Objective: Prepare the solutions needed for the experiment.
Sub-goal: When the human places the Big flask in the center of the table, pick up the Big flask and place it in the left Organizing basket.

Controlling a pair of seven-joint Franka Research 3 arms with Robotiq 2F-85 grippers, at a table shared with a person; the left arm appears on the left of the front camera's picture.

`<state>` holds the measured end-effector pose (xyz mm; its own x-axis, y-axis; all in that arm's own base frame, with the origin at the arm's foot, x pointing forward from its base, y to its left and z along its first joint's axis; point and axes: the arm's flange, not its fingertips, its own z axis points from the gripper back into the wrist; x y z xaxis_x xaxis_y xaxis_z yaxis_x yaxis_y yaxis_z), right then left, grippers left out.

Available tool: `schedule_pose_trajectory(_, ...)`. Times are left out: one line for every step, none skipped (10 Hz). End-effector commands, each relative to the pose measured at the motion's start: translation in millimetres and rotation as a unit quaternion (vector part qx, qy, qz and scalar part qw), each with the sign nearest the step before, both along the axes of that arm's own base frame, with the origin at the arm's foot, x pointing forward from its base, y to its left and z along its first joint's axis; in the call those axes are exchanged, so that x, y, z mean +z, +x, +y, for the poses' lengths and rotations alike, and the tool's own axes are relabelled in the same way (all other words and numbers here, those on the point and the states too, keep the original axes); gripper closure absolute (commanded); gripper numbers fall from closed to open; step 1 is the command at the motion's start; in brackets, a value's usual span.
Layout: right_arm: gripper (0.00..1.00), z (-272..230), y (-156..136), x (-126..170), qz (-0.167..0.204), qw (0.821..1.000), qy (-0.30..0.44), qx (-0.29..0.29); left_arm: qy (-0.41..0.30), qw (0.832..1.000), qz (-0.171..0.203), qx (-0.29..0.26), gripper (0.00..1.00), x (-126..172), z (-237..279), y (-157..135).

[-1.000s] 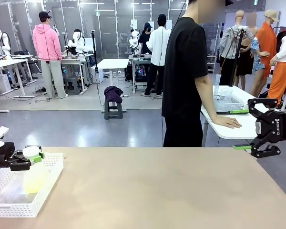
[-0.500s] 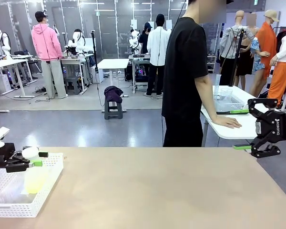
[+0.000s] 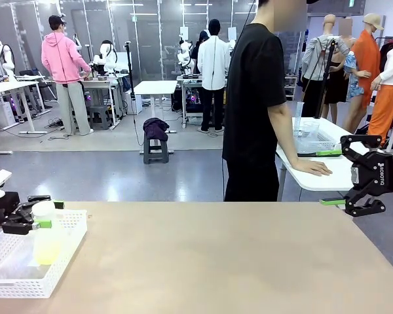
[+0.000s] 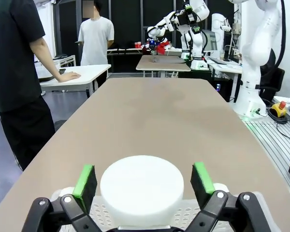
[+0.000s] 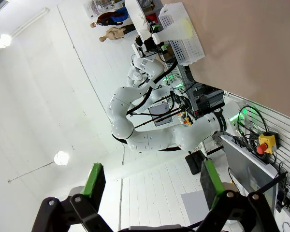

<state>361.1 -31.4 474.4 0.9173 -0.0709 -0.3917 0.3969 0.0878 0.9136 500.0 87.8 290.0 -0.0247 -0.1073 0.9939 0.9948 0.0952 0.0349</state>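
The solutions [image 3: 48, 248], a pale yellow-green liquid, tint the wide base of a frosted conical flask [image 3: 47, 241] standing upright in a white perforated basket [image 3: 26, 282] at the lower left of the front view. A white round stopper [image 4: 141, 188] caps the flask. The left end effector [image 3: 40, 214] sits at stopper height, its green-padded fingers [image 4: 85, 180] spread on either side of the stopper with a gap on each side, gripping nothing. The basket rests on the tan worktop [image 3: 236, 261]. At the right edge of the frame, the right end effector [image 3: 361, 174] hangs well apart, fingers spread and empty.
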Motion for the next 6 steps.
schedule_pose_trajectory(0.00, 0.8, 0.0, 1.6, 0.003, 1.000, 0.002, -0.003, 0.020, 1.000, 0.004, -0.006, 0.00, 1.6, -4.3, -8.0)
schedule_pose_trajectory(0.00, 0.8, 0.0, 1.6, 0.003, 1.000, 0.002, -0.003, 0.027, 1.000, 0.012, -0.008, 0.00, 0.3, -5.5, -7.5)
schedule_pose_trajectory(0.00, 0.8, 0.0, 1.6, 0.003, 1.000, 0.002, -0.003, 0.031, 0.999, 0.019, -0.004, 0.00, -0.2, -7.2, -7.3)
schedule_pose_trajectory(0.00, 0.8, 0.0, 1.6, 0.003, 1.000, 0.002, -0.003, 0.004, 1.000, 0.003, -0.002, 0.00, -0.5, -0.8, -3.2)
schedule_pose_trajectory(0.00, 0.8, 0.0, 1.6, 0.003, 1.000, 0.002, -0.003, 0.004, 1.000, 0.003, -0.002, 0.00, -0.5, -0.8, -3.2)
schedule_pose_trajectory(0.00, 0.8, 0.0, 1.6, 0.003, 1.000, 0.002, -0.003, 0.004, 1.000, 0.003, -0.002, 0.00, -0.5, -0.8, -3.2)
